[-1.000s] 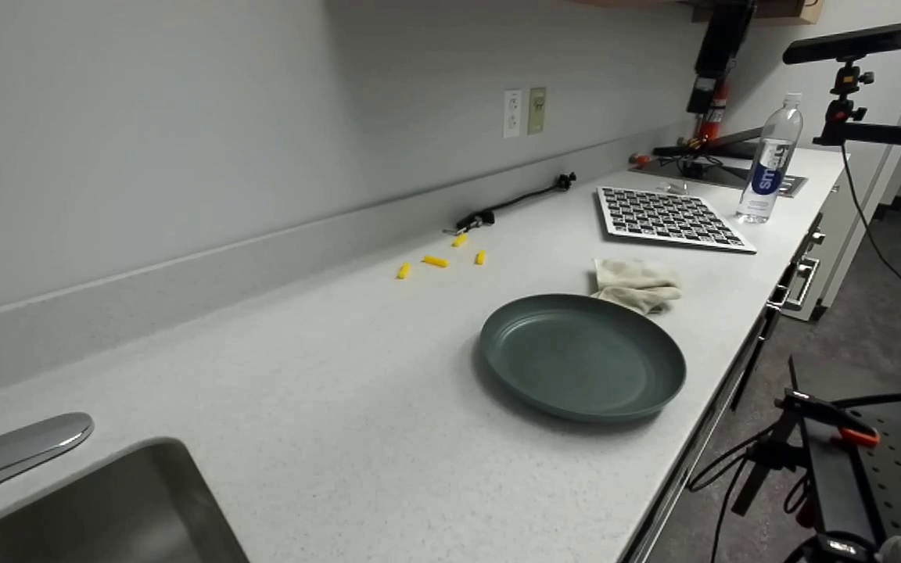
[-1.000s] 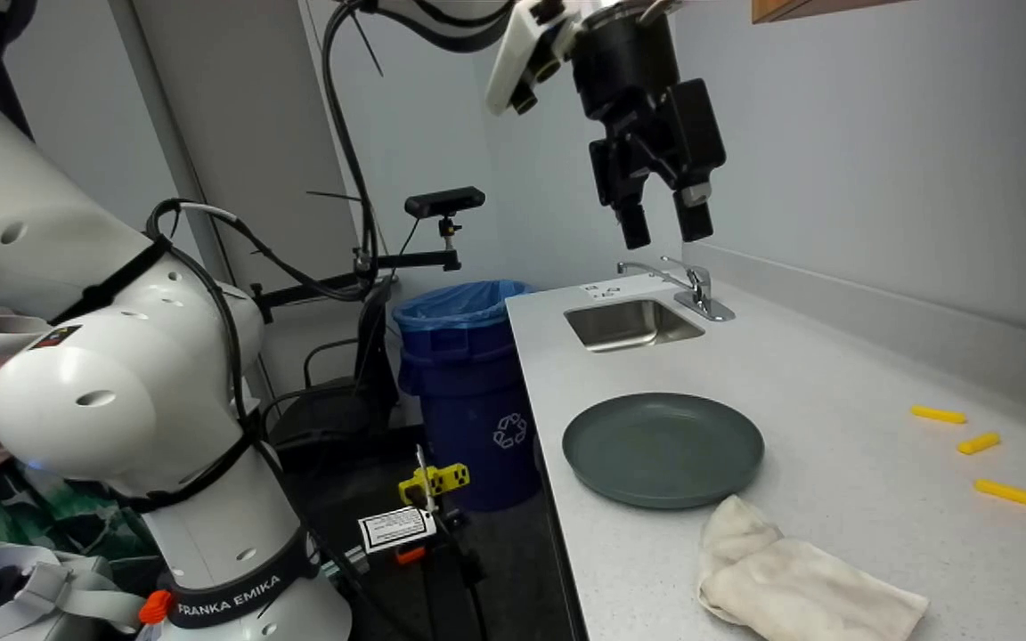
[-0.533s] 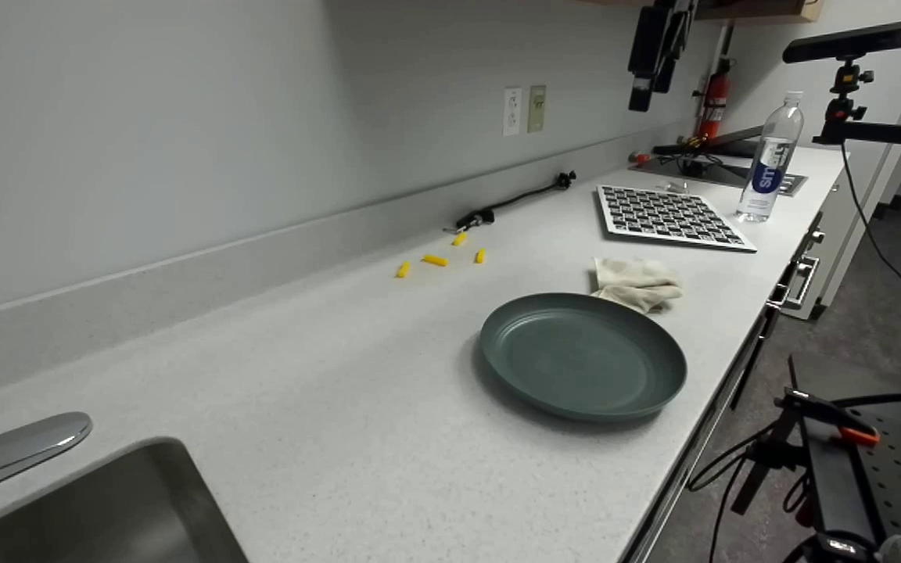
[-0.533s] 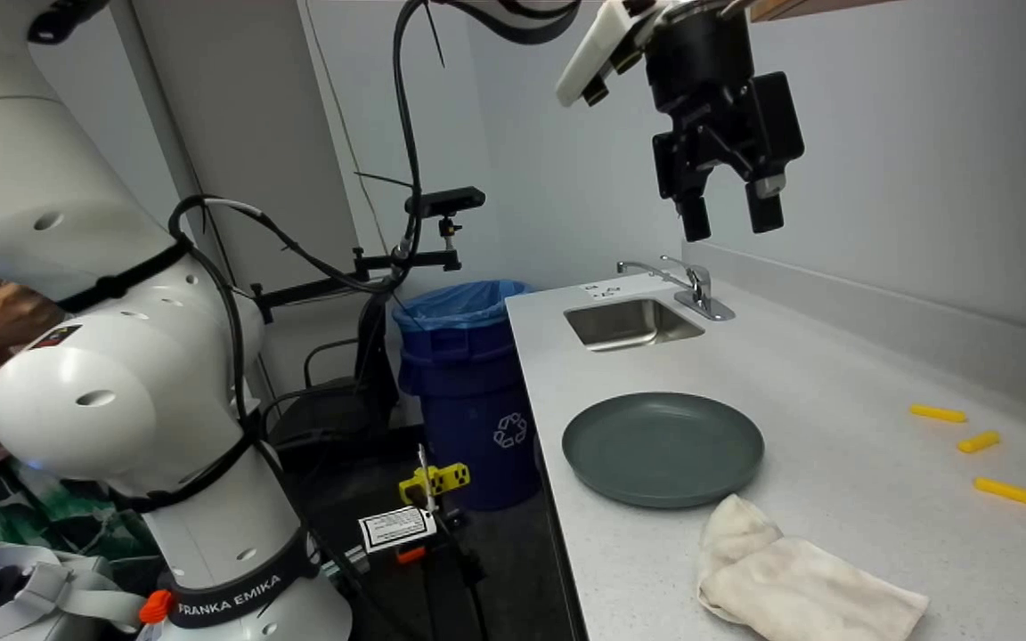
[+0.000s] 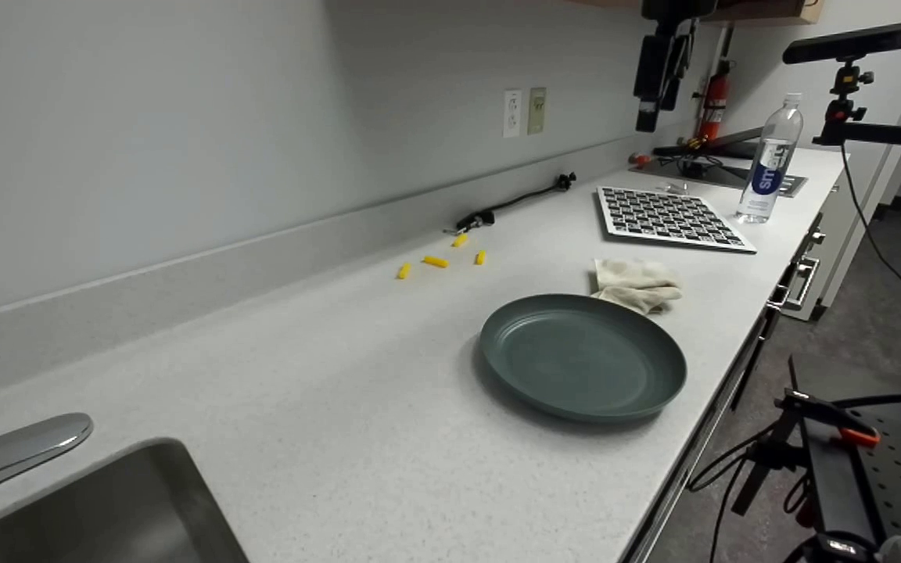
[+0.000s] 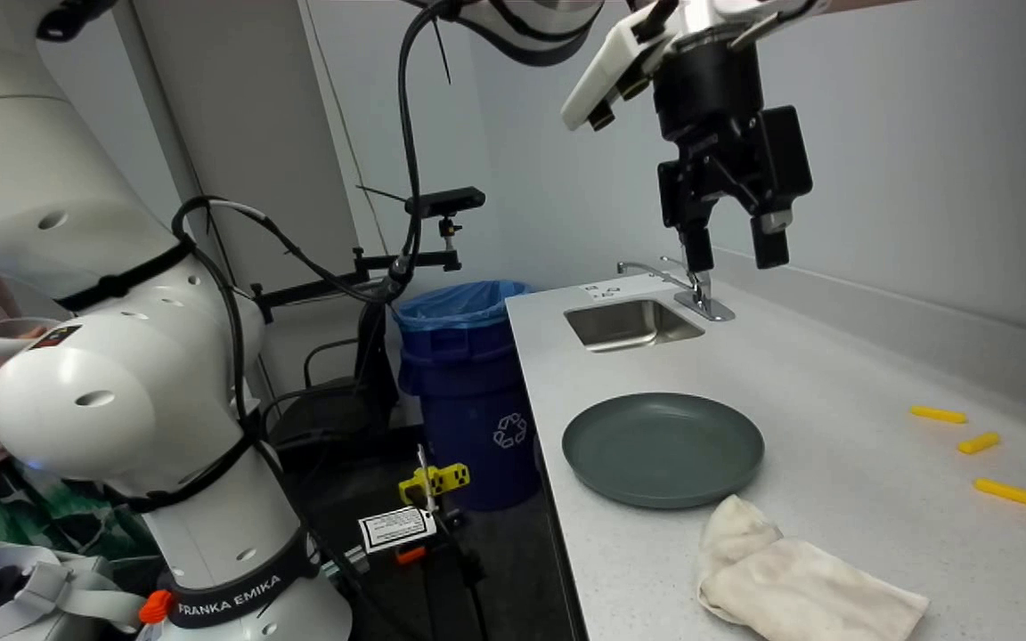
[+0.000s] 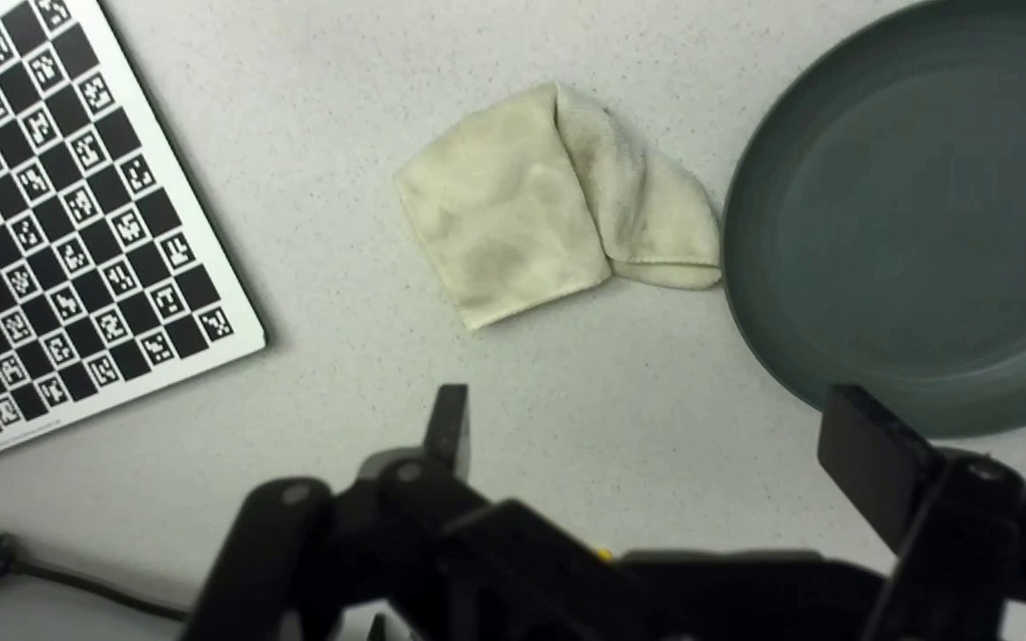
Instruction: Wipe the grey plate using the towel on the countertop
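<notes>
Gripper point(image 7: 647, 418) in the air, jaws wide apart, nothing held. Speckled pale countertop point(image 7: 326, 312) between them in your wrist view; its front edge runs beyond the folded towel point(image 7: 513, 214), the wall point(image 6: 923, 133) on the opposite side. Towel ahead of your jaws, right by the grey plate point(image 7: 940, 205) off one jaw; can't tell if touching. Off the other: marker checkerboard point(image 7: 77, 223), clear water bottle point(image 5: 767, 176) upright beside it. Yellow sticks point(image 6: 1012, 493) on the wall side.

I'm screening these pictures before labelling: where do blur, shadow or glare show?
Wrist view: the gripper looks dark and soft-edged, the towel crisper; in an exterior view: a soft shadow edges the grey plate on the countertop, and a bright highlight streaks the chrome fixture at lower left.
</notes>
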Robot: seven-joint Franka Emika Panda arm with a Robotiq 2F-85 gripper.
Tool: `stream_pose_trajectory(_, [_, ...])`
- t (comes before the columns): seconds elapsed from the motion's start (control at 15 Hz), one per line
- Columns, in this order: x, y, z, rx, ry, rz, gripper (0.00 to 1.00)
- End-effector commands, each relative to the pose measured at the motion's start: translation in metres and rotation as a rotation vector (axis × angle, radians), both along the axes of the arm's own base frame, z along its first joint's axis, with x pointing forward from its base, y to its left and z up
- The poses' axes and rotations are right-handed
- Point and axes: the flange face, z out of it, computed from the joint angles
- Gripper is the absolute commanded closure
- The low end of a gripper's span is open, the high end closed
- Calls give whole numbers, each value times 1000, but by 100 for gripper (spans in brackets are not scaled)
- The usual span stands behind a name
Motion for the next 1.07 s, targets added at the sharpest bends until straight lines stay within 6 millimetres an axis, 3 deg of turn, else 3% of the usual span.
stream_pose_trajectory(0.0, [-15, -27, -51, -24, 70, -48, 0])
stream_pose_trajectory(0.2, [-25, -44, -101, -5, 133, -74, 0])
stream_pose_trajectory(0.4, [-19, -50, -134, 13, 114, -118, 0])
stream_pose_trajectory(0.67, [-7, -51, -160, 28, 96, -204, 0])
stream_pose_trajectory(0.73, [-13, -48, -153, 21, 109, -162, 0])
stream_pose_trajectory(1.0, [-11, -48, -164, 21, 118, -185, 0])
